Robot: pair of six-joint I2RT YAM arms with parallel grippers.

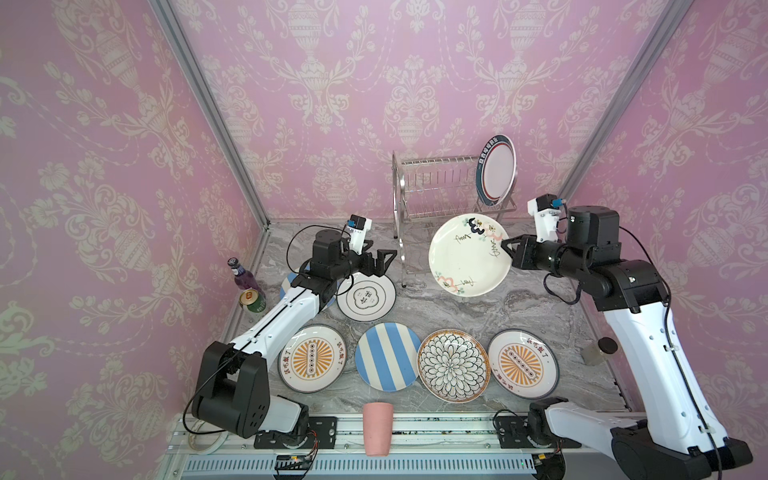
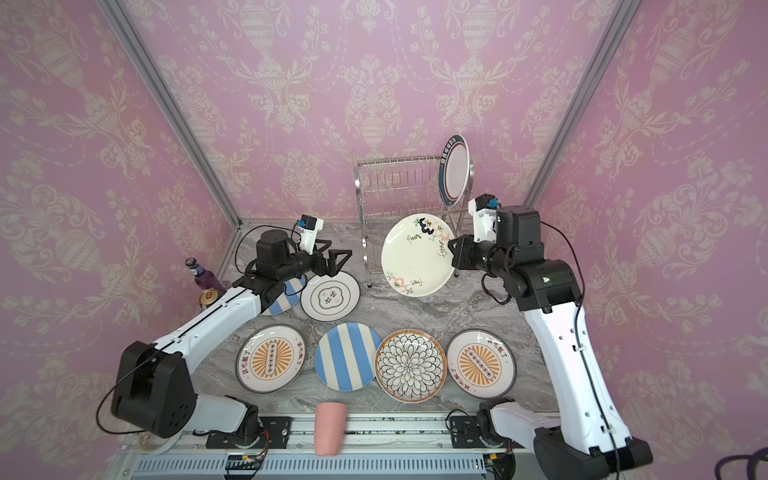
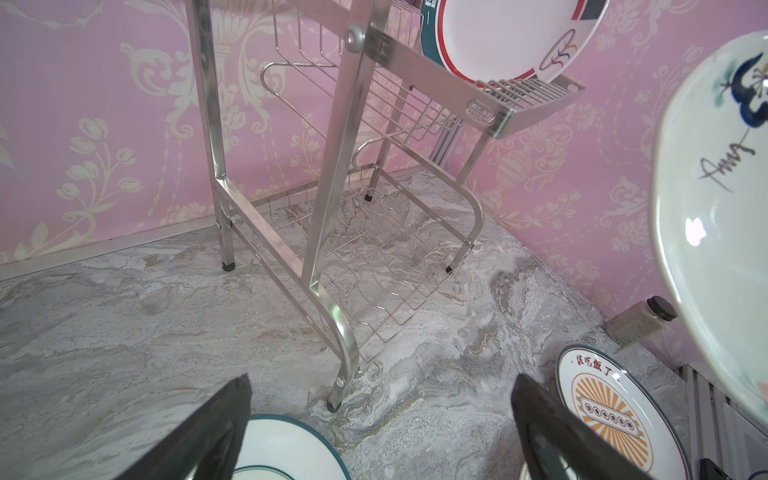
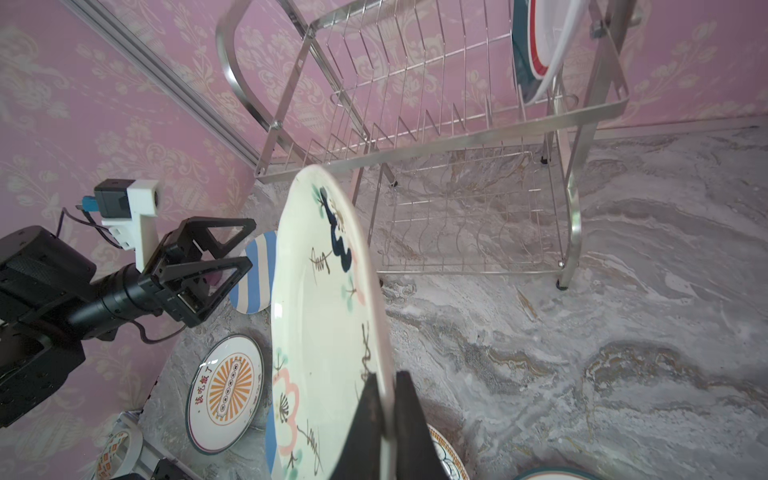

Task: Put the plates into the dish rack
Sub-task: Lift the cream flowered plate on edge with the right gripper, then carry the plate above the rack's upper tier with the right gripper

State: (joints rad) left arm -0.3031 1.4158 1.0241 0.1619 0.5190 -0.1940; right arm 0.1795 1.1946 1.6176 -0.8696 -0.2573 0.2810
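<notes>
The floral plate (image 1: 465, 255) hangs tilted in the air just in front of the right half of the rack (image 1: 436, 195). Its right rim is pinched by the right gripper (image 1: 505, 245), whose fingers (image 4: 365, 424) press on both faces. In the right wrist view the upper tier's front bar lies between this plate's top edge and the prongs. The rack stands at the far side, with the navy-rimmed plate (image 1: 496, 170) upright at the right end of its upper tier. Left of the rack, the left gripper (image 1: 390, 262) hovers with jaws spread wide above the flat ringed plate (image 1: 365, 297). The far striped plate (image 1: 291, 282) lies partly hidden under that arm. Along the near side lie the left sunburst plate (image 1: 318, 358), near striped plate (image 1: 388, 356), petal plate (image 1: 453, 365) and right sunburst plate (image 1: 523, 363). A pink cup (image 1: 377, 428) sits at the near edge, a bottle (image 1: 241, 274) and can (image 1: 251, 300) at the left, a jar (image 1: 598, 351) at the right. The table (image 1: 457, 307) is grey marble and the walls are pink damask.
</notes>
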